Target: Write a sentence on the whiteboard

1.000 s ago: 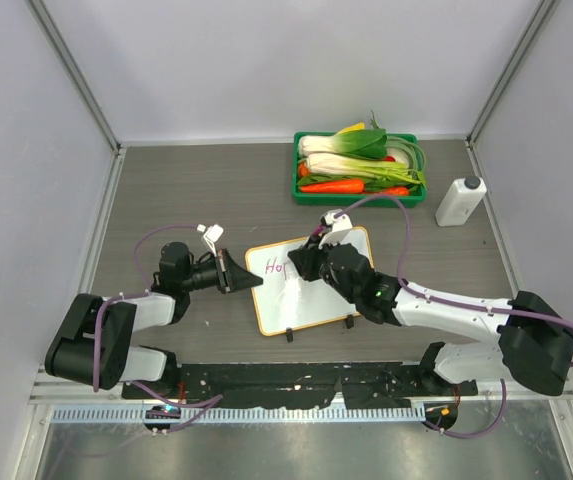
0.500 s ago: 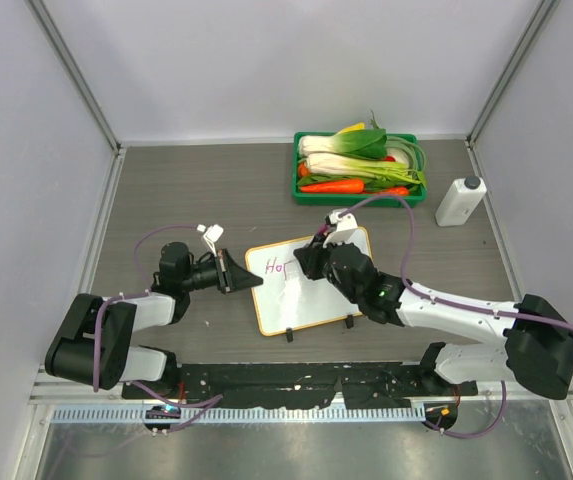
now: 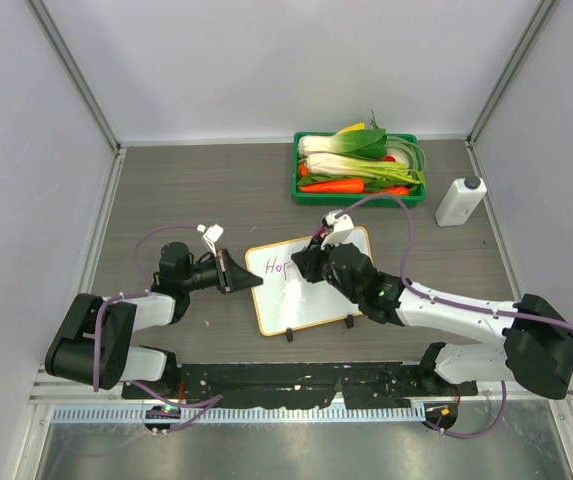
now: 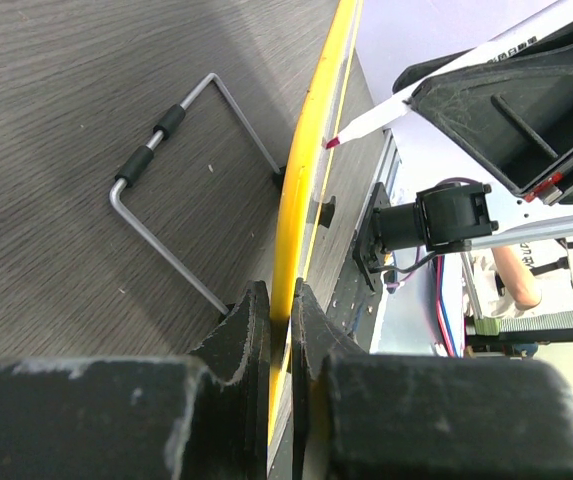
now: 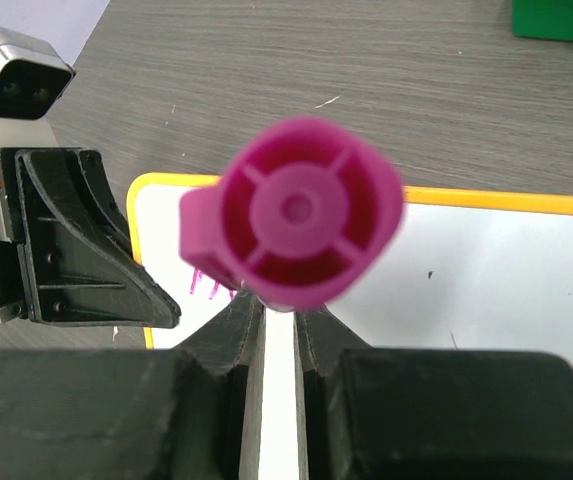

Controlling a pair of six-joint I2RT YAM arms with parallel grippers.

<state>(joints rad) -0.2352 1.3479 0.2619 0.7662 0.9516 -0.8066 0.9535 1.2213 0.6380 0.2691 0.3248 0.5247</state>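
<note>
The whiteboard (image 3: 316, 300) with its orange rim stands propped at a slant on the table in front of the arms. Pink strokes of the sentence (image 3: 278, 268) read about "Hop" near its upper left corner. My left gripper (image 3: 251, 282) is shut on the board's left rim (image 4: 301, 200). My right gripper (image 3: 306, 265) is shut on a marker with a pink end (image 5: 296, 215) and holds it up to the board, just right of the strokes (image 5: 201, 285). The marker's tip (image 4: 331, 143) is at the board's face. The marker hides most of the writing in the right wrist view.
A green tray of vegetables (image 3: 361, 170) stands at the back. A white bottle (image 3: 460, 200) stands to its right. Two black clip feet (image 3: 289, 336) stick out at the board's near edge. A wire stand (image 4: 181, 190) shows beside the board in the left wrist view.
The pink writing has grown by a small part of a stroke at most. My right gripper with the marker has shifted slightly along the line. My left gripper has stayed clamped on the rim.
</note>
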